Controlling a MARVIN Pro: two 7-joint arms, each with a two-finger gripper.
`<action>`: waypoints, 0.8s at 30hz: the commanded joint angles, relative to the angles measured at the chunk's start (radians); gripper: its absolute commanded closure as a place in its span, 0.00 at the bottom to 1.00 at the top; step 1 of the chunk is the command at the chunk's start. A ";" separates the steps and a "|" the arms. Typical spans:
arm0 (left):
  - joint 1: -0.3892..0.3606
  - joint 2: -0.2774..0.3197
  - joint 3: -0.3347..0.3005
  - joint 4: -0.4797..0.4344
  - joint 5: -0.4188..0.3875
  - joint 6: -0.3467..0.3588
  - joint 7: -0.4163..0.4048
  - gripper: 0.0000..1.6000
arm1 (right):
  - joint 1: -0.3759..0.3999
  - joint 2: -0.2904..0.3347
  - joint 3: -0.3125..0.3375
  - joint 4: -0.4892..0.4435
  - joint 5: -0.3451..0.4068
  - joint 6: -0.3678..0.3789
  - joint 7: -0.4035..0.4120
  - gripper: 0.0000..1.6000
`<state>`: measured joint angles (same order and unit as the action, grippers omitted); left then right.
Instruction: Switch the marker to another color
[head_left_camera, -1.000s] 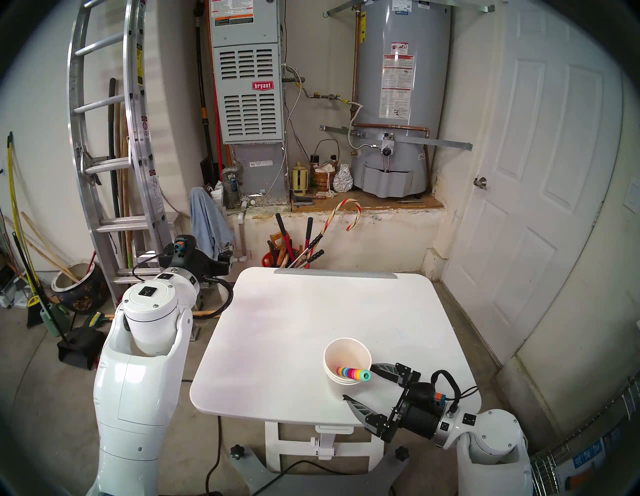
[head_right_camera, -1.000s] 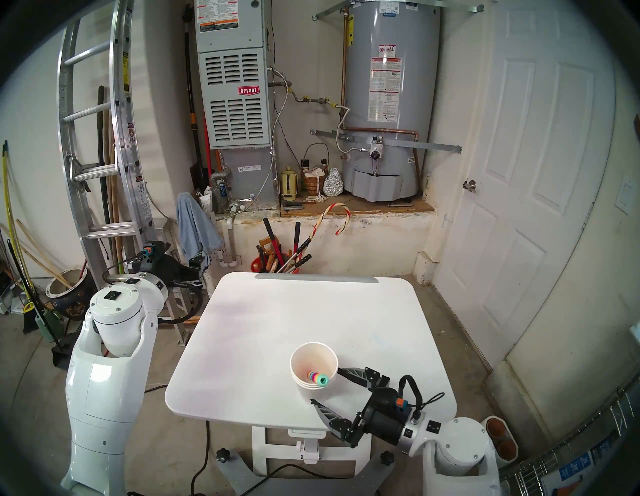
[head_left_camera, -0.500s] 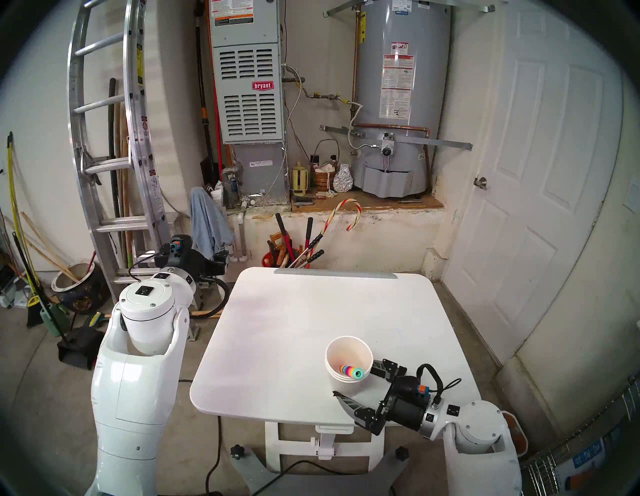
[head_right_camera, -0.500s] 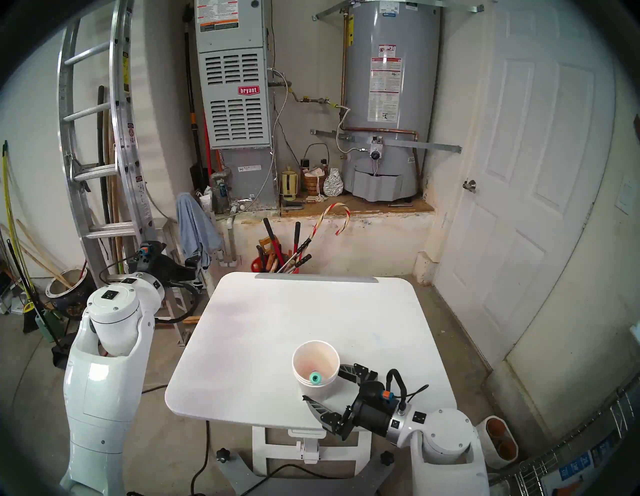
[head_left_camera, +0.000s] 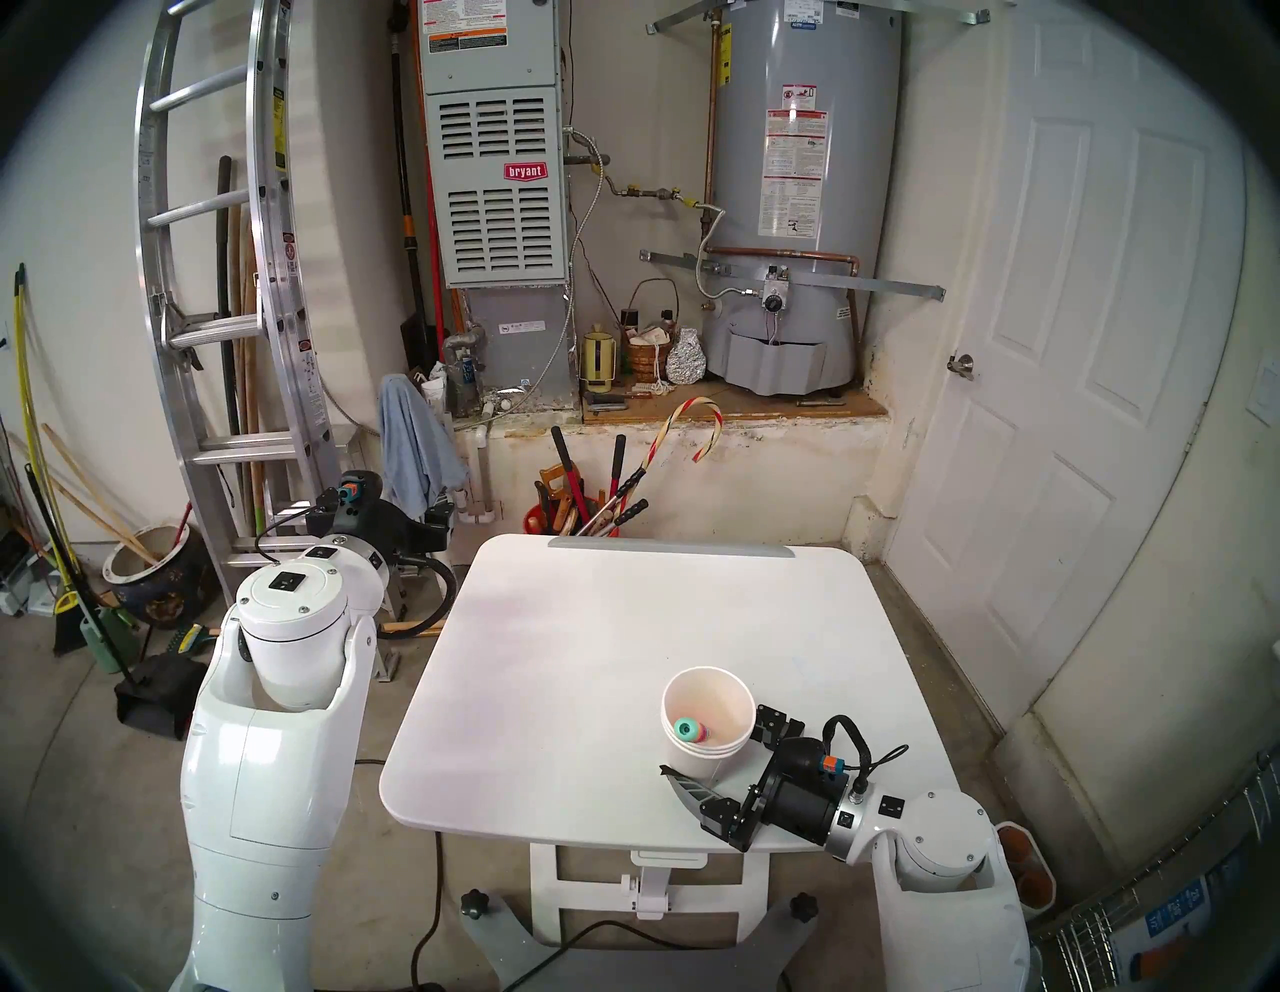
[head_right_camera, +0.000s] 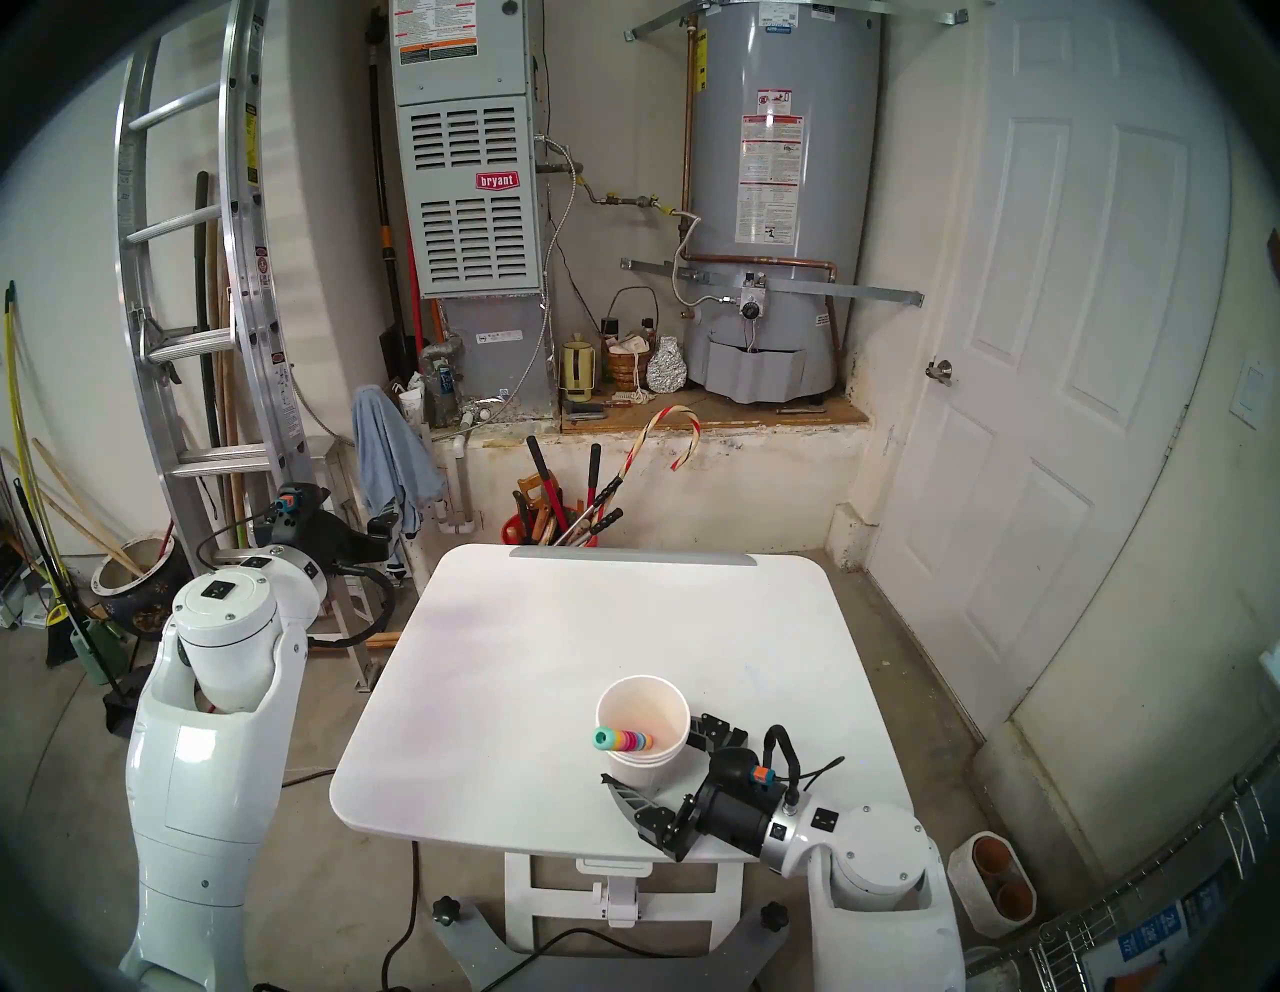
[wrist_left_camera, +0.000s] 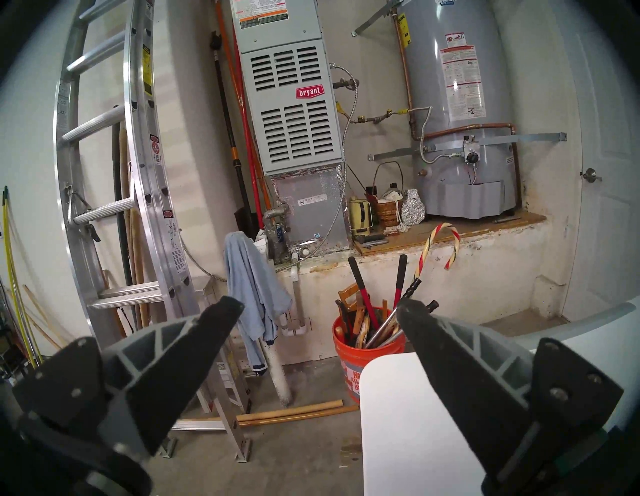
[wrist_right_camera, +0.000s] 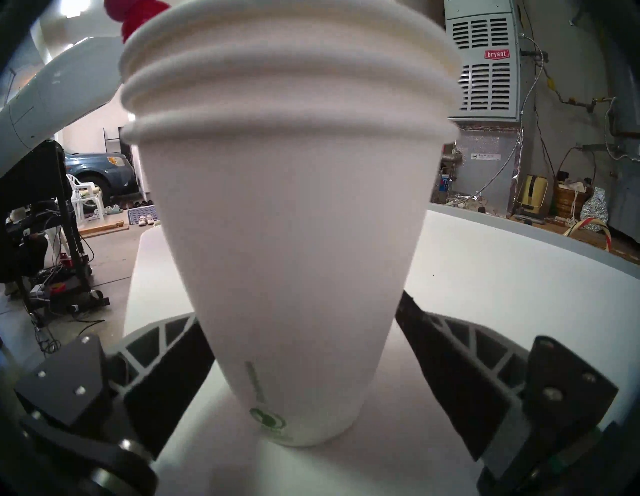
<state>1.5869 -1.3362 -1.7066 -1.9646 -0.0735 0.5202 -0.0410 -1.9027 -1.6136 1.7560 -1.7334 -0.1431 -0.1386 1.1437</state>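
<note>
A stack of white paper cups (head_left_camera: 706, 751) stands on the white table (head_left_camera: 589, 644) at the front right. The marker (head_left_camera: 690, 729), a stick of coloured bead-like segments with a teal end up, stands in the cup and leans over its left rim; it also shows in the other head view (head_right_camera: 621, 739). A red bit of the marker (wrist_right_camera: 138, 14) shows above the rim in the right wrist view. My right gripper (head_left_camera: 710, 755) is open, one finger on each side of the cup's lower half (wrist_right_camera: 298, 277). My left gripper (wrist_left_camera: 318, 311) is open and empty beyond the table's back left corner.
An orange bucket (wrist_left_camera: 349, 360) of long-handled tools and a red-and-white candy cane (head_left_camera: 692, 429) stand just behind the table's far edge. A ladder (head_left_camera: 228, 332) and a blue cloth (head_left_camera: 415, 443) are at the left. A door (head_left_camera: 1080, 388) is at the right.
My right gripper has moved in toward the cup until its fingers straddle it. The cup shifted a little and the marker tipped from leaning right to leaning left. The left arm barely moved.
</note>
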 joint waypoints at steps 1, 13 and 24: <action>-0.013 0.003 -0.003 -0.011 -0.001 -0.002 -0.001 0.00 | 0.038 -0.006 -0.013 0.004 -0.002 -0.014 -0.007 0.19; -0.020 0.005 -0.005 0.000 0.001 0.000 -0.002 0.00 | 0.078 -0.004 -0.024 0.039 -0.018 -0.026 -0.021 0.67; -0.022 0.003 -0.001 0.013 0.004 0.000 -0.001 0.00 | 0.207 0.004 -0.035 0.106 -0.014 -0.008 -0.109 0.69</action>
<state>1.5778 -1.3340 -1.7101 -1.9420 -0.0697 0.5235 -0.0414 -1.7948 -1.6145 1.7321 -1.6311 -0.1599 -0.1633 1.0853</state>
